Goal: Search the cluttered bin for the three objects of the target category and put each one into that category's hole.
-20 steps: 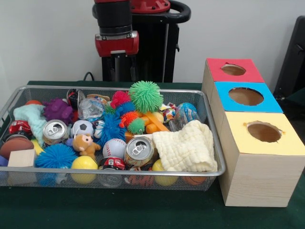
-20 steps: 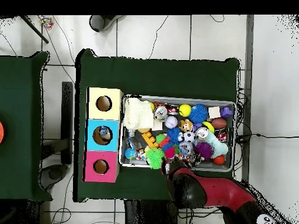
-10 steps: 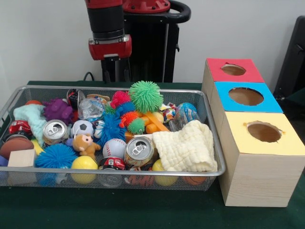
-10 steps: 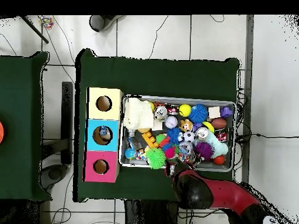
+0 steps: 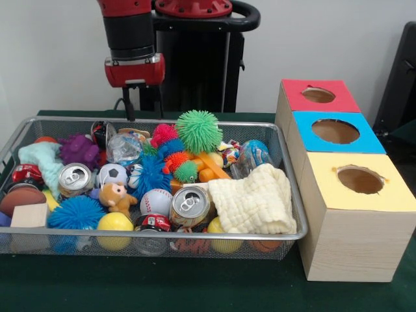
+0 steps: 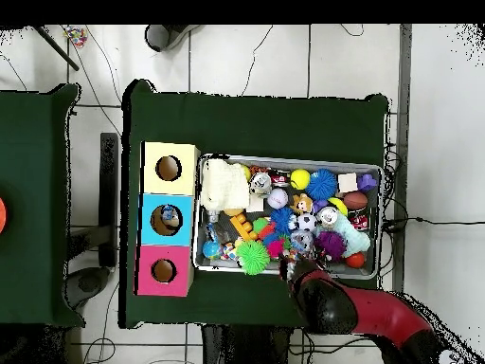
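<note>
Clear bottle (image 5: 123, 148) lies at the bin's (image 5: 162, 239) far side, under the hovering gripper (image 5: 132, 104), which is open; search step, next a descent onto it, then red hole (image 5: 318, 95).

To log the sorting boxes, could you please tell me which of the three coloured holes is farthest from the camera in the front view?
The red-topped hole; the blue one and the yellow one lie nearer.

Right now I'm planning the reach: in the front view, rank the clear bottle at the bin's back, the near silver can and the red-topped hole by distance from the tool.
1. Clear bottle, just below the tool.
2. Near silver can, toward the bin's front.
3. Red-topped hole, far right, outside the bin.
</note>
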Robot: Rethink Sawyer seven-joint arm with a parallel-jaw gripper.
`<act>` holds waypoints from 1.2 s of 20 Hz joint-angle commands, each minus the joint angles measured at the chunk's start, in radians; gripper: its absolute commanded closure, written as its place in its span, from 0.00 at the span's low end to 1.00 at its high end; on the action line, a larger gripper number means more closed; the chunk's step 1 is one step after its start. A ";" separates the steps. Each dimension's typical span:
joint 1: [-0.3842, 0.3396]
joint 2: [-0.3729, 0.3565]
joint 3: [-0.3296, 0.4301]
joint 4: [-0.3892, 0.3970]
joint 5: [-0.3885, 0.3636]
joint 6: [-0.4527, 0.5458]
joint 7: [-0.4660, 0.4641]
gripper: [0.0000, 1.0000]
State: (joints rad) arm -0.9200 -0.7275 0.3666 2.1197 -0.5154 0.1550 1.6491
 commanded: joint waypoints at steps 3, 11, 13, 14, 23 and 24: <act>0.008 0.041 0.025 -0.211 0.017 0.155 -0.001 0.00; 0.042 0.045 0.011 -0.247 0.025 0.176 0.033 0.00; 0.054 0.059 0.004 -0.258 0.021 0.165 0.043 0.00; 0.058 0.069 0.002 -0.264 0.017 0.154 0.047 0.00; 0.091 0.101 -0.044 -0.242 -0.023 0.050 0.091 0.00; 0.099 0.110 -0.053 -0.237 -0.031 0.032 0.098 0.00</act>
State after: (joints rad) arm -0.8547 -0.6709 0.3491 1.9486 -0.5158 0.2203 1.6491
